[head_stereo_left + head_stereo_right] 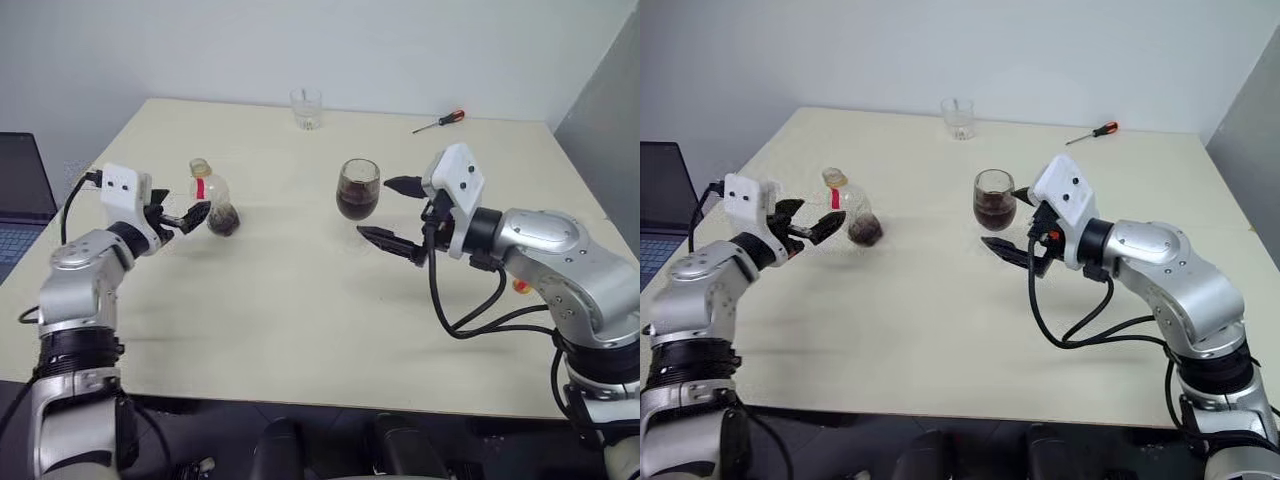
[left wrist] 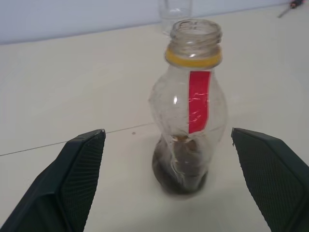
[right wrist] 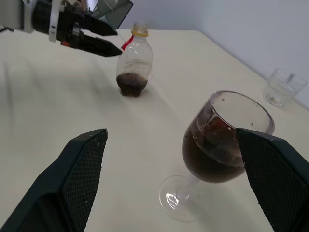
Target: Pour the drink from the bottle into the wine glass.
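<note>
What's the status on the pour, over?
Left gripper open, clear of bottle. Right gripper open beside wine glass. Drink in glass, dregs in uncapped bottle. Nothing in the way.

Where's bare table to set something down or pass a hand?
Free: the strip between the bottle and the wine glass; the middle of the near half of the table; the back left corner beside the tumbler. Crowded: around the bottle and the glass, each with an open end effector close by.

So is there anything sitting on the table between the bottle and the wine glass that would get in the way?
Nothing visible does. The bottle and the wine glass stand apart on the table with only bare tabletop between them. The tumbler and screwdriver lie well behind, near the far edge.
</note>
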`<action>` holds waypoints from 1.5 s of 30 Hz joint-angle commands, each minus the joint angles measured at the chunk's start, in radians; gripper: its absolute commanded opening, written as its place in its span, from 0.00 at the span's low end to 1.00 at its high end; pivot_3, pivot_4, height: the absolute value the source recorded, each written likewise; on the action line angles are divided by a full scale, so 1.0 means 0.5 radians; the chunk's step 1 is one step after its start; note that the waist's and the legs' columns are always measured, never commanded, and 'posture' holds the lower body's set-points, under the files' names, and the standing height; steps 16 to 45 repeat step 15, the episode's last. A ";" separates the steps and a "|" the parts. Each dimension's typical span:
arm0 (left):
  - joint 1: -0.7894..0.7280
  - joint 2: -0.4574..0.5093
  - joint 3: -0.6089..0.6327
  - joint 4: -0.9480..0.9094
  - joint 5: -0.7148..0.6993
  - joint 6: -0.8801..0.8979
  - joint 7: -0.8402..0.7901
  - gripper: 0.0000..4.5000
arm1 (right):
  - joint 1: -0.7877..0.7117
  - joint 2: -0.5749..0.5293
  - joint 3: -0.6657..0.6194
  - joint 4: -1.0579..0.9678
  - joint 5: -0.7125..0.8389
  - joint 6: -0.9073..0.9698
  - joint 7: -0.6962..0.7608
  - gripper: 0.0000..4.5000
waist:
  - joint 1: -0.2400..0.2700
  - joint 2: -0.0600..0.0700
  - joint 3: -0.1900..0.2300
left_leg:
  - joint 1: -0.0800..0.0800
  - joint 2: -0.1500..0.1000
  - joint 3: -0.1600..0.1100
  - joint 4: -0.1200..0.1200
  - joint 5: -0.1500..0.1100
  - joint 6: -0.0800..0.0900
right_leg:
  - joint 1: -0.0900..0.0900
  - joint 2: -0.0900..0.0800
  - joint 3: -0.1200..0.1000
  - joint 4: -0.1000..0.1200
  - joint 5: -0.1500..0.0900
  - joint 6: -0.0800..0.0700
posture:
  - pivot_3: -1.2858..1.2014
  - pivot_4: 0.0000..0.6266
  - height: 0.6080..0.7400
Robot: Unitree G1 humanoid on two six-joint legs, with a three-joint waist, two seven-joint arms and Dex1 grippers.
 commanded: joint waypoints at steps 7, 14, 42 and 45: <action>-0.363 0.290 -0.109 -0.421 -0.453 0.306 -0.696 0.99 | -0.029 -0.410 -0.176 0.388 -0.001 -0.297 0.516 1.00 | 0.004 0.002 0.000 | 0.003 -0.003 0.002 -0.001 0.000 0.001 | 0.002 -0.002 0.003 -0.002 -0.006 -0.001 | 0.52 0.24 1.00; -0.385 0.357 -0.218 -0.387 -0.419 0.303 -0.861 0.99 | -0.129 -0.449 -0.162 0.664 -0.010 -0.459 0.765 1.00 | -0.014 0.003 0.002 | 0.003 0.002 0.001 -0.003 0.000 0.001 | -0.001 0.006 0.003 0.001 -0.009 -0.005 | 0.52 0.24 1.00; -0.387 0.362 -0.209 -0.383 -0.426 0.302 -0.876 0.99 | -0.135 -0.446 -0.169 0.686 -0.003 -0.467 0.791 1.00 | -0.014 0.003 0.002 | 0.003 0.003 0.001 -0.004 0.000 0.001 | -0.002 0.007 0.003 0.001 -0.009 -0.006 | 0.52 0.24 1.00; -0.387 0.362 -0.209 -0.383 -0.426 0.302 -0.876 0.99 | -0.135 -0.446 -0.169 0.686 -0.003 -0.467 0.791 1.00 | -0.014 0.003 0.002 | 0.003 0.003 0.001 -0.004 0.000 0.001 | -0.002 0.007 0.003 0.001 -0.009 -0.006 | 0.52 0.24 1.00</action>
